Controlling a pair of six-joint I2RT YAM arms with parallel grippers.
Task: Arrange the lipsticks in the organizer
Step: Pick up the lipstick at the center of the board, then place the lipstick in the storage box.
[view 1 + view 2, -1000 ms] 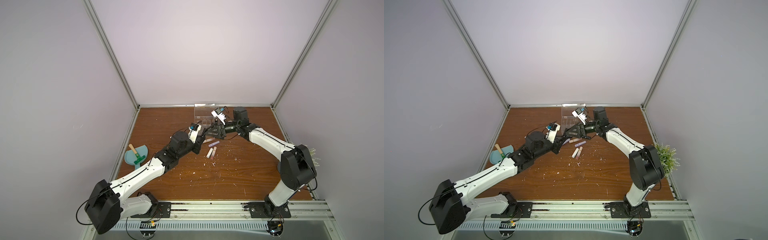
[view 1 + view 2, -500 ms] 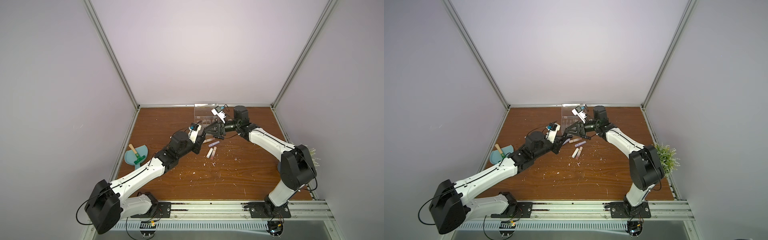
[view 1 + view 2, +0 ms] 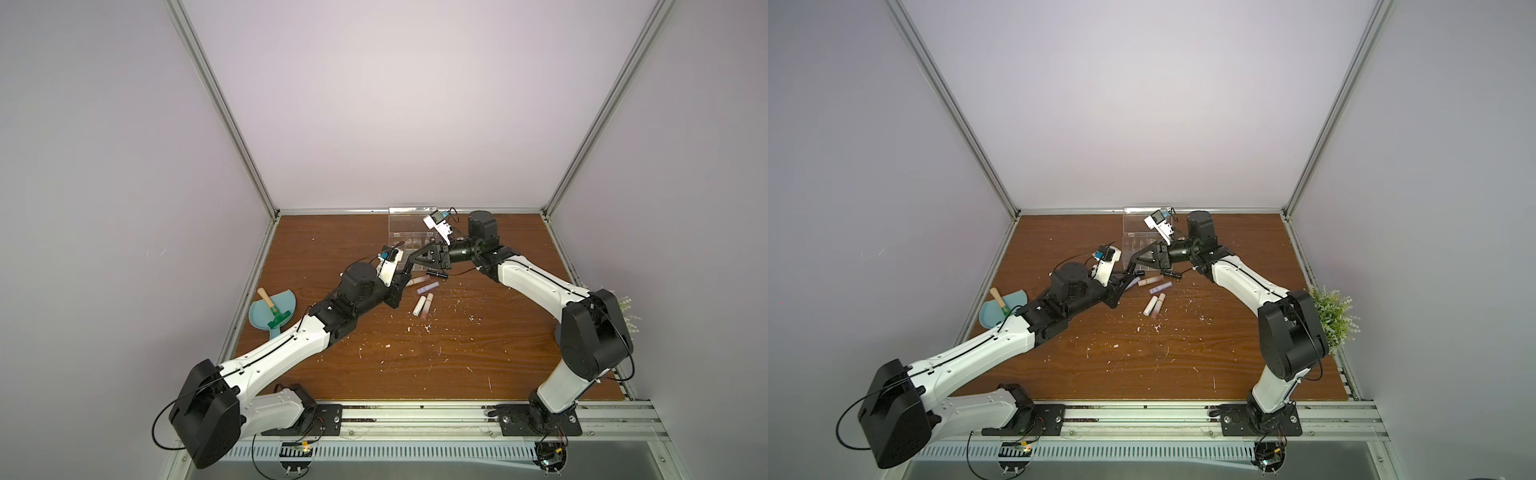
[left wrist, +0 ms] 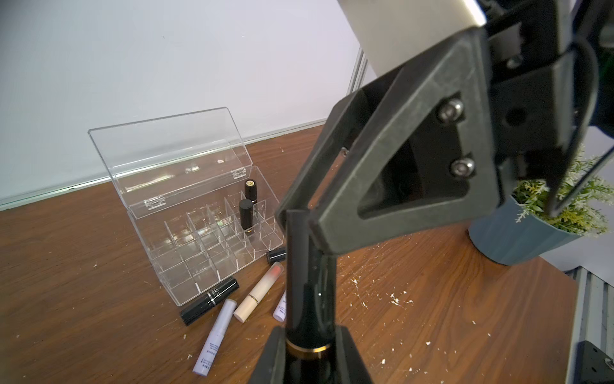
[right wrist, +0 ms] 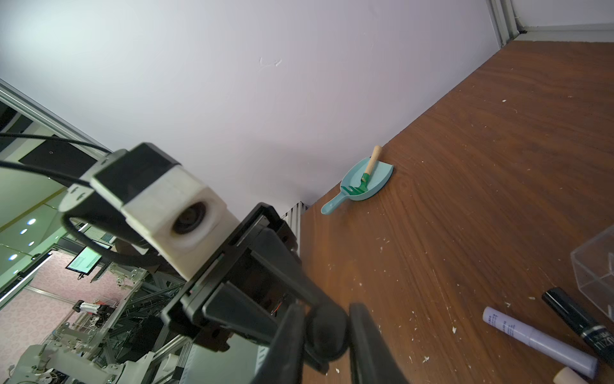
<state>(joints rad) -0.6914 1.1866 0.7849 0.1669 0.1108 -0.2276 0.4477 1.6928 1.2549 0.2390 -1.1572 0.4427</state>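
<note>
Lipstick (image 4: 299, 272), black, mid-handover: clamping its base in left gripper (image 4: 309, 332), presenting free end; bracketing that end with right gripper (image 5: 326, 311), grip unclear, presumably for upright slotting into organizer (image 4: 172, 266).

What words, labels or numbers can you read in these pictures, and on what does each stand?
Black lipstick lying by the organizer: white lettering, perhaps "IZ", otherwise unclear.
Lilac lipstick: small print, too small to read.
Beige lipstick: dark printed band, blurred.
Background screen: unreadable.
</note>
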